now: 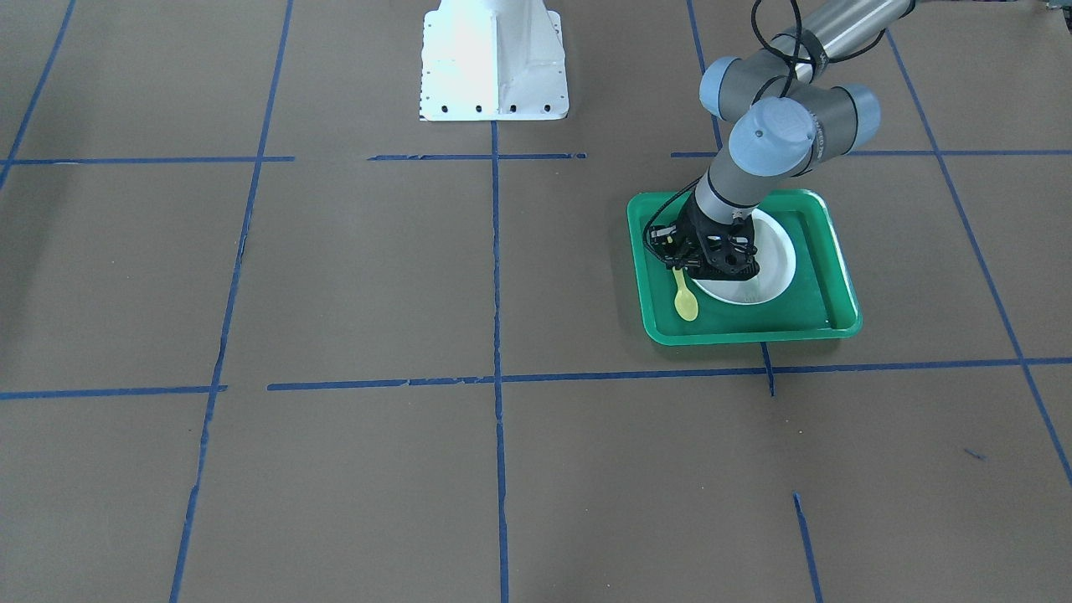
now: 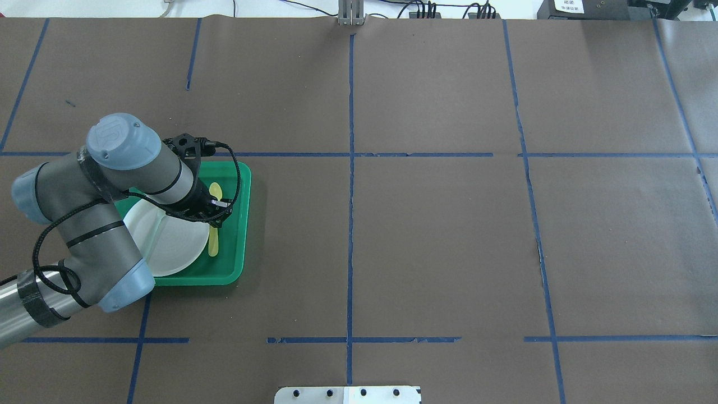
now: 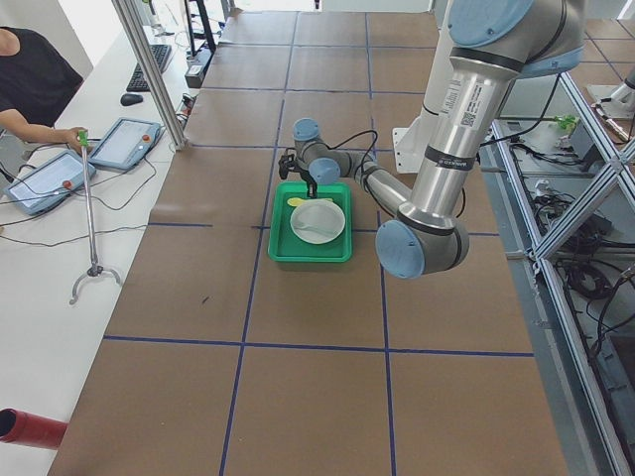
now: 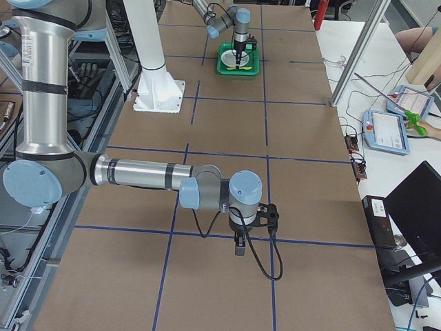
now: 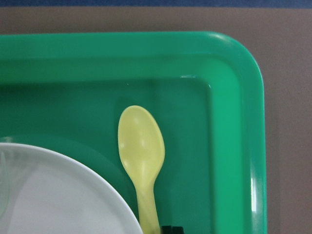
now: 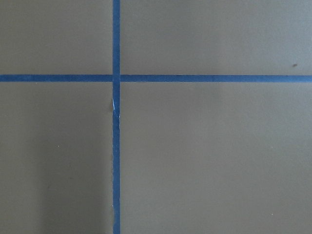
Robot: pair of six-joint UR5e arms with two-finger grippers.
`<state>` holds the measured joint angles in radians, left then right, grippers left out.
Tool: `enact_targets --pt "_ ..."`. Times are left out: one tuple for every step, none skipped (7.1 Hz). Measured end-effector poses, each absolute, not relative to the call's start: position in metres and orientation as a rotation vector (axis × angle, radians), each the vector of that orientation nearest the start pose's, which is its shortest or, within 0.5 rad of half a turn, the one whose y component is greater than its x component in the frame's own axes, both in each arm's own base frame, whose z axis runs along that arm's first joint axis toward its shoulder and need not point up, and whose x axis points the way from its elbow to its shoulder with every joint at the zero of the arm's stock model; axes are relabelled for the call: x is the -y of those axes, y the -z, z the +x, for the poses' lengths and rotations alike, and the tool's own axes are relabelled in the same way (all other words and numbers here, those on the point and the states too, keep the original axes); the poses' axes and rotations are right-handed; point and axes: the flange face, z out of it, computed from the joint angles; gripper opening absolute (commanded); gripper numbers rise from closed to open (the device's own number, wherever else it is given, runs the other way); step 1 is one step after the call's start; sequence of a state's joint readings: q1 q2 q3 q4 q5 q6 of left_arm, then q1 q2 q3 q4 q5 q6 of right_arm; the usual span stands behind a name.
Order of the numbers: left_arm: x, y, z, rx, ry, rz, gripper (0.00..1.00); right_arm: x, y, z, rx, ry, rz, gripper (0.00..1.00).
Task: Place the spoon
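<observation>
The yellow spoon (image 5: 141,141) lies in the green tray (image 5: 243,146), just beside the white plate (image 5: 48,195). Its bowl points away from the robot. My left gripper (image 2: 216,217) is low over the middle of the spoon (image 2: 215,191) and just starting to open. One dark fingertip (image 5: 171,229) touches the handle's right side. In the front view the spoon's bowl (image 1: 686,303) sticks out below the left gripper (image 1: 677,266). My right gripper (image 4: 238,248) hangs over bare table far from the tray. I cannot tell whether it is open or shut.
The tray (image 1: 745,335) sits on the brown paper table marked with blue tape lines (image 1: 496,276). The plate (image 1: 775,260) fills much of the tray. The white robot base (image 1: 494,67) stands at the table's robot side. An operator (image 3: 30,79) sits across the table from the robot.
</observation>
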<state>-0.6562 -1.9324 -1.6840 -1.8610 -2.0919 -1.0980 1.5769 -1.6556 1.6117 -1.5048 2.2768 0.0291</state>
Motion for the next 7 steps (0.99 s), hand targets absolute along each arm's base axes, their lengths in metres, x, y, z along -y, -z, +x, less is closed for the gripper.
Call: enact_targets --pt "0.451 -0.368 0.444 -0.905 -0.026 -0.009 0.62 0.457 -0.676 0.071 0.707 -0.026 0.013 1.00" --pt "0.459 -0.356 0.427 -0.924 -0.010 0.019 0.63 0.457 -0.676 0.071 0.707 -0.026 0.014 1.00" --pt "0.477 -0.348 0.395 -0.938 0.031 0.060 0.62 0.457 -0.676 0.071 0.707 -0.026 0.013 1.00" --pt "0.499 -0.348 0.357 -0.936 0.073 0.104 0.62 0.457 -0.676 0.071 0.707 -0.026 0.013 1.00" --pt "0.517 -0.367 0.313 -0.910 0.081 0.146 0.62 0.457 -0.676 0.071 0.707 -0.026 0.013 1.00" --pt "0.527 -0.406 0.261 -0.871 0.049 0.169 0.63 0.457 -0.677 0.071 0.707 -0.026 0.013 1.00" --pt "0.530 -0.455 0.196 -0.831 -0.004 0.184 0.65 0.457 -0.677 0.071 0.707 -0.026 0.013 1.00"
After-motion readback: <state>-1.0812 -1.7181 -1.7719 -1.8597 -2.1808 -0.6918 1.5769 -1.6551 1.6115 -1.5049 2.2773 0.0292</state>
